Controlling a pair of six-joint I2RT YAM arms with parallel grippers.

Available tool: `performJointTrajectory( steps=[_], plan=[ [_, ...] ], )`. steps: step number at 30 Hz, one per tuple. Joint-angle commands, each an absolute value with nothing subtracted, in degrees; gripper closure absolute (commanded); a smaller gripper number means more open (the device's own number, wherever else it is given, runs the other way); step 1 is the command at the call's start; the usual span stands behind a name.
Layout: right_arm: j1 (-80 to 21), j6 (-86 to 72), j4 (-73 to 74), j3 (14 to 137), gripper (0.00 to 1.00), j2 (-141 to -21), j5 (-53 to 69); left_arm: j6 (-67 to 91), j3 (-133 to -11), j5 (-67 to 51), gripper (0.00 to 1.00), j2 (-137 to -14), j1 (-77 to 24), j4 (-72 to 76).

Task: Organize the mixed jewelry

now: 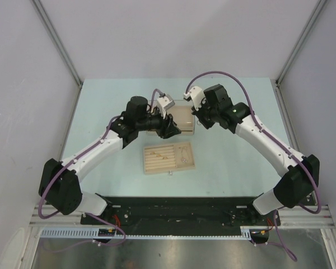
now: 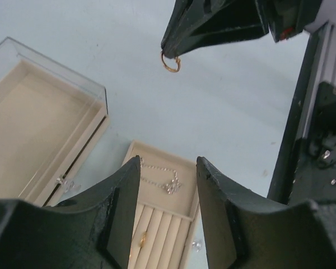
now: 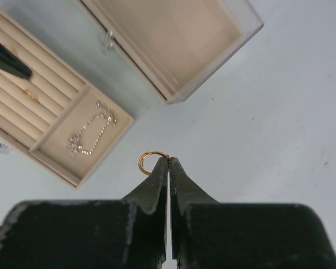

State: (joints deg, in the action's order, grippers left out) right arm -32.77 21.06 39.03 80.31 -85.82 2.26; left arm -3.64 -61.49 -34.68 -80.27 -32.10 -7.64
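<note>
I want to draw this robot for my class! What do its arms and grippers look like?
The left arm and right arm have white tube-like links and chunky black joints, with purple cables looping along them. The left gripper and right gripper are black, each with two wedge-shaped fingers.

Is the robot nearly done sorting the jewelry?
Nearly, it seems. Done: the silvery chain lies in the square compartment of the tray and gold rings sit in slots. In hand: the right gripper pinches another gold ring. To do: set it in a slot; the left gripper is open, empty.
</note>
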Motion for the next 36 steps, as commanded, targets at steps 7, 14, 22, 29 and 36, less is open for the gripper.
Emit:
performJointTrajectory(
  steps=[7,14,22,29,36],
  plan=[
    [-34.9,17.0,41.0,91.0,1.00,-86.0,0.2,17.8,-66.5,-35.0,0.48,-81.5,-32.1,5.9],
    [-37.5,17.0,40.7,91.1,1.00,-85.8,-1.6,23.2,-68.1,-35.0,0.47,-83.8,-32.1,6.7],
    [-39.5,17.3,40.0,91.0,1.00,-85.3,-4.5,25.2,-69.1,-33.5,0.49,-85.6,-32.1,6.0],
    [-40.1,17.2,39.6,90.6,1.00,-85.2,-5.1,26.5,-69.6,-34.1,0.51,-86.9,-32.1,6.3],
    [-40.6,17.5,39.6,90.5,1.00,-85.3,-5.5,27.3,-71.1,-35.5,0.53,-89.0,-32.1,6.9]
  ],
)
